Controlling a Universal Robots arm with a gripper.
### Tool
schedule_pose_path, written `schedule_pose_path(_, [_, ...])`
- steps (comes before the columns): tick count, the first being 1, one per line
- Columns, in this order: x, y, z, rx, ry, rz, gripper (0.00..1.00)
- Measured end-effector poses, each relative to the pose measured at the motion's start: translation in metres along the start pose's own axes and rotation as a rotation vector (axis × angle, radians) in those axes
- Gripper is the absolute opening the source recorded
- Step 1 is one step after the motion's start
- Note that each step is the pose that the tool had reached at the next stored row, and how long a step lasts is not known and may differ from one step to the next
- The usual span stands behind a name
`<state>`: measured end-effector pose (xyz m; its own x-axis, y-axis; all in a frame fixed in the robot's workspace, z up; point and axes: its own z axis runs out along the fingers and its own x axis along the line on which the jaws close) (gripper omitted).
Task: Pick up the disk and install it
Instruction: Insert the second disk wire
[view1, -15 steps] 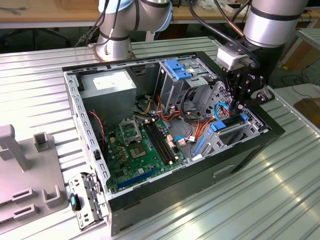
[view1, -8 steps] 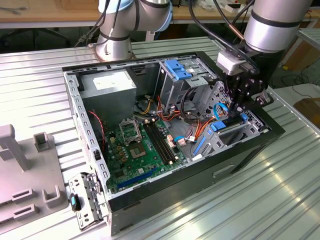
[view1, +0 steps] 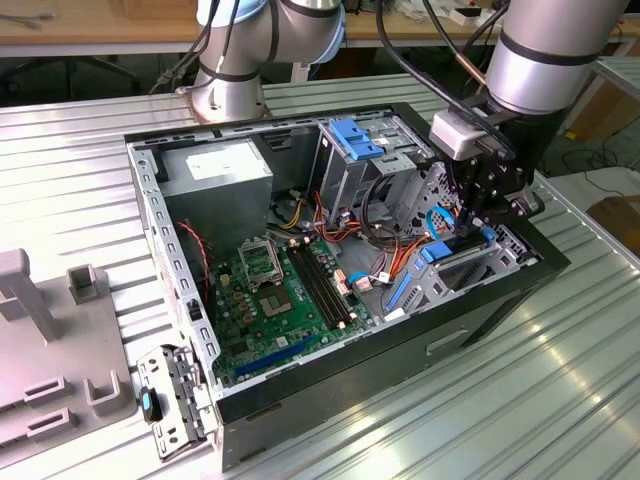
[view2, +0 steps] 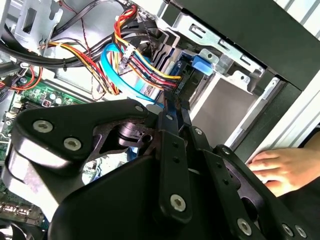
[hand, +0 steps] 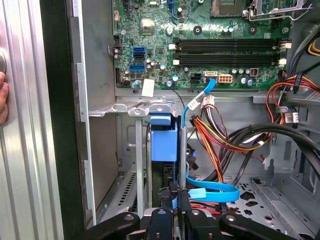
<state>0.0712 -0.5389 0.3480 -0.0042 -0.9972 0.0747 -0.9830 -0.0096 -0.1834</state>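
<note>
Blue rails are framing the disk (view1: 455, 262), which is sitting tilted in the grey metal bay (view1: 497, 262) at the right of the exterior frame, inside the open computer case (view1: 250, 425). Directly above it the gripper (view1: 478, 228) is reaching down, its dark fingers (hand: 172, 197) drawn close together on the disk's upper edge, so the pincer is gripping the disk. Near the lower centre of the first wrist view, the disk's blue carrier (hand: 164, 142) is standing between the bay's grey walls, with a blue flat cable (hand: 210, 190) curling just beside it. Green motherboard (view1: 275, 300) is lying in the middle of the case. A person's hand (view2: 277, 167) is resting on the metal table's edge, lower right in the second wrist view
</note>
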Motion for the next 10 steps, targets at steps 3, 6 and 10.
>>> schedule_pose_path(3, [0.0000, 0.0001, 0.0005, 0.0001, -0.0010, -0.003, 0.16])
schedule_pose_path(6, [0.0007, 0.0001, 0.0008, 0.0004, -0.0035, -0.005, 0.16])
schedule_pose_path(10, [0.0012, -0.0004, 0.0010, 0.0004, -0.0036, -0.005, 0.16])
